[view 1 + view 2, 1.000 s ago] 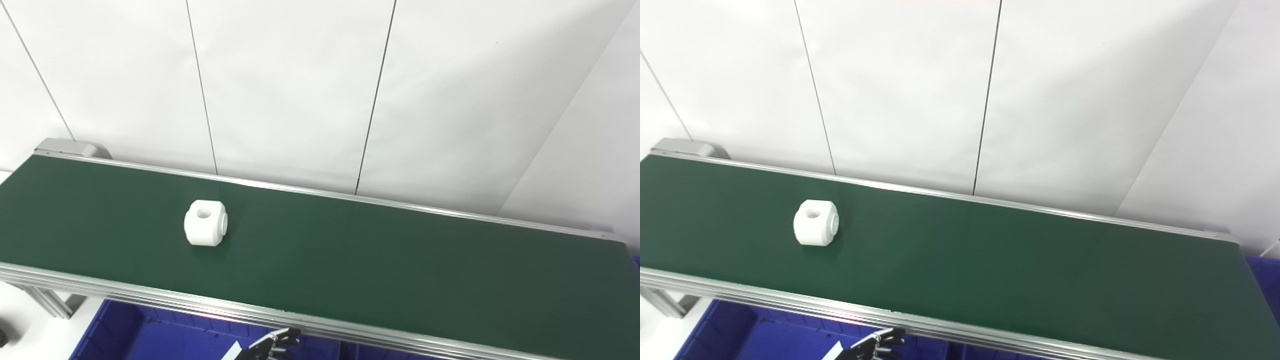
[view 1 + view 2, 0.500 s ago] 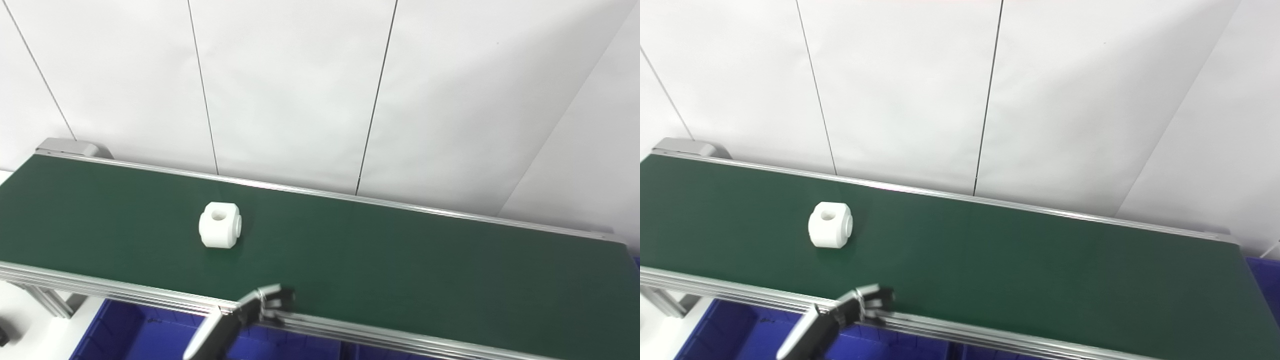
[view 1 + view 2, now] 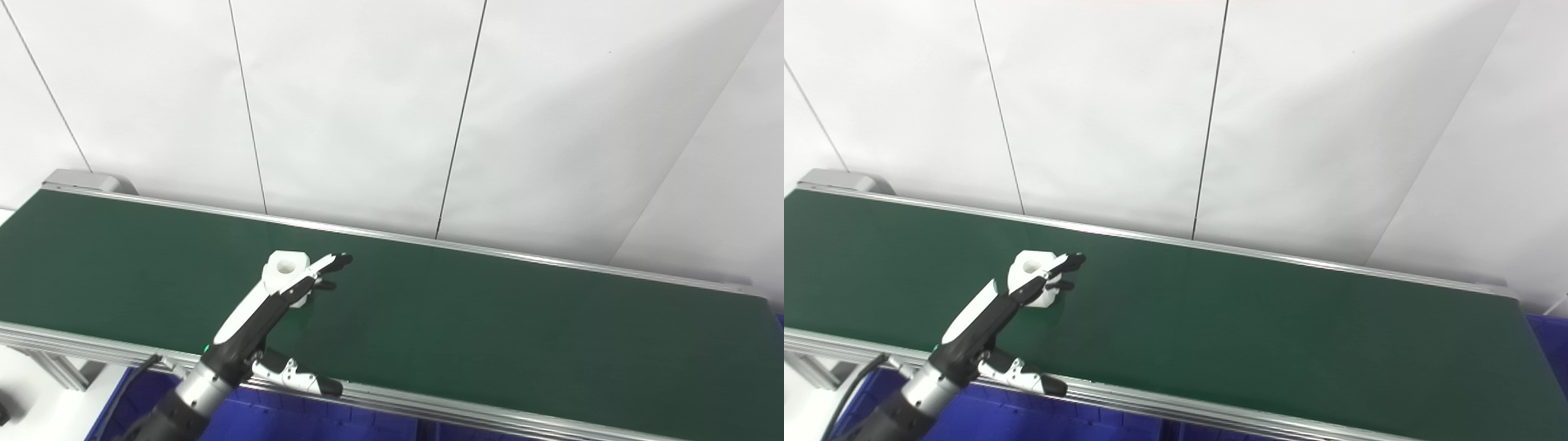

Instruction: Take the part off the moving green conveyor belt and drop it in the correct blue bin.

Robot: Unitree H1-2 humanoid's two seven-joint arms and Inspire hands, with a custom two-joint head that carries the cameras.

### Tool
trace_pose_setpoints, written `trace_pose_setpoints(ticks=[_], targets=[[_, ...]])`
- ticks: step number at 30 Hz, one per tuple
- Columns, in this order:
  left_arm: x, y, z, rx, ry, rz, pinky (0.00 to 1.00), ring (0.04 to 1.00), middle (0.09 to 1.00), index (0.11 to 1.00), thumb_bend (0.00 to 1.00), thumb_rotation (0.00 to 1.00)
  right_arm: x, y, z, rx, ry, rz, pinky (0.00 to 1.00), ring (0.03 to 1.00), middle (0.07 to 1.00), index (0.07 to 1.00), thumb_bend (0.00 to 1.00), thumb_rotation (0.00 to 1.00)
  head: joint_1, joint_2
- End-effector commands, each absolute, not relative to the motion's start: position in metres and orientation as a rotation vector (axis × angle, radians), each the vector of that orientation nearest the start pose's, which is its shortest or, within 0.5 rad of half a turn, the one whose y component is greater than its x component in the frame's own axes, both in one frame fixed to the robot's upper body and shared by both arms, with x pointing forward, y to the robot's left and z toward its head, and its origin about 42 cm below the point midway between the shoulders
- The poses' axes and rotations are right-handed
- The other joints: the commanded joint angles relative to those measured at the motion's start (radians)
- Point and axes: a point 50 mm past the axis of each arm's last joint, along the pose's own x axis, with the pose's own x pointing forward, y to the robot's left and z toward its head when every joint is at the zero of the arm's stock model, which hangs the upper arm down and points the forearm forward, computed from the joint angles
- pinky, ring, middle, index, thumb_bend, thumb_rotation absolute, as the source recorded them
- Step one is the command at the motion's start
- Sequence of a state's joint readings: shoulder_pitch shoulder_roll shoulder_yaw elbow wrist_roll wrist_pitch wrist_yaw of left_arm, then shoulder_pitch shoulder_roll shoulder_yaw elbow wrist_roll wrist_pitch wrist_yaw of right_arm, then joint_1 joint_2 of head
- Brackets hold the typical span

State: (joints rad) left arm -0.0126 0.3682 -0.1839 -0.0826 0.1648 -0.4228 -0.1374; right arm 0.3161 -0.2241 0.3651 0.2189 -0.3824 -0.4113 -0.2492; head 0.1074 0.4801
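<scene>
While the belt carries it along, the part sits left of centre in the frame, roughly midway between the belt's two rails. It is a white, blocky piece with a round hole in its top face and rounded sides; it is judged to be rigid plastic, light, and smooth enough to slip if pinched only at a corner. The left hand is extended flat over the belt with its fingers straight and spread, the thumb held well apart near the lower rail; nothing is grasped. The fingers overlap the part in view, their tips reaching past its right, and contact cannot be confirmed. A hold across two opposite flat faces is judged best, thumb against fingers. A blue bin is seen below the near rail. The right hand is not seen.
</scene>
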Motion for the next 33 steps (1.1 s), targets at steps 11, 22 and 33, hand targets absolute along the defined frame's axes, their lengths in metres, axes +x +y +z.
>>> trace_pose_setpoints(ticks=[11, 22, 33], targets=[[0.335, 0.257, 0.178, 0.801, -0.371, -0.397, 0.85, 0.928, 0.967, 0.935, 0.78, 0.28, 0.137, -0.214, 0.003, -0.458, -0.043, 0.26, 0.68, 0.771, 0.818, 0.876, 0.83, 0.41, -0.003, 0.037], [0.376, 0.251, 0.174, 0.998, -0.251, -0.374, 0.83, 0.922, 0.991, 0.948, 0.83, 0.17, 0.136, -0.215, 0.006, -0.448, -0.044, 0.265, 0.66, 0.77, 0.827, 0.883, 0.82, 0.42, 0.001, 0.051], [0.409, 0.24, 0.155, 1.171, -0.155, -0.388, 0.97, 0.97, 0.997, 0.921, 0.83, 0.1, 0.137, -0.214, 0.006, -0.451, -0.048, 0.266, 0.68, 0.772, 0.832, 0.889, 0.81, 0.42, 0.0, 0.056]])
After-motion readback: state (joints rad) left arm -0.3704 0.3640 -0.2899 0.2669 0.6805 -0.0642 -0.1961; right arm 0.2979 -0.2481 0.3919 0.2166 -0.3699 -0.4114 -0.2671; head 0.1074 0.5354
